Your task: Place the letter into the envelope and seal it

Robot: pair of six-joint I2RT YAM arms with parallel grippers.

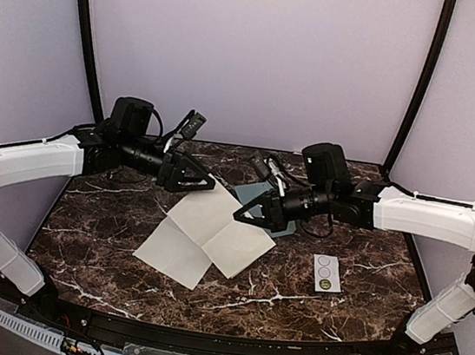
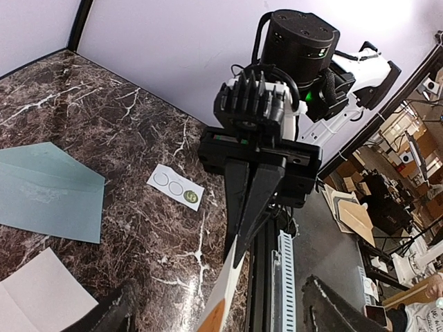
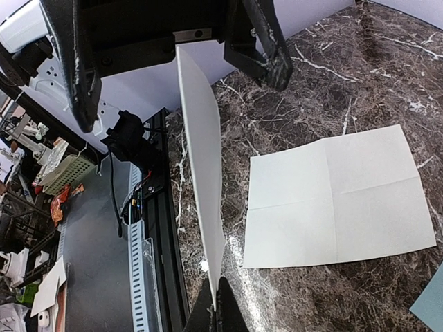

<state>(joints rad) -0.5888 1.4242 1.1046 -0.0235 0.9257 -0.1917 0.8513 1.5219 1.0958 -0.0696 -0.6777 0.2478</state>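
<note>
Letter (image 1: 203,239) is held up in the air above the table, pinched tight by my right gripper (image 3: 217,308), my left gripper (image 1: 209,182) spread wide beside it; thin, floppy, easily creased, so grip at the edges.

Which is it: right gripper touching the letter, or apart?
Touching. The left wrist view shows the right gripper shut, its fingertips pinched on the upright edge of the letter. The right wrist view shows the same pinch.
</note>
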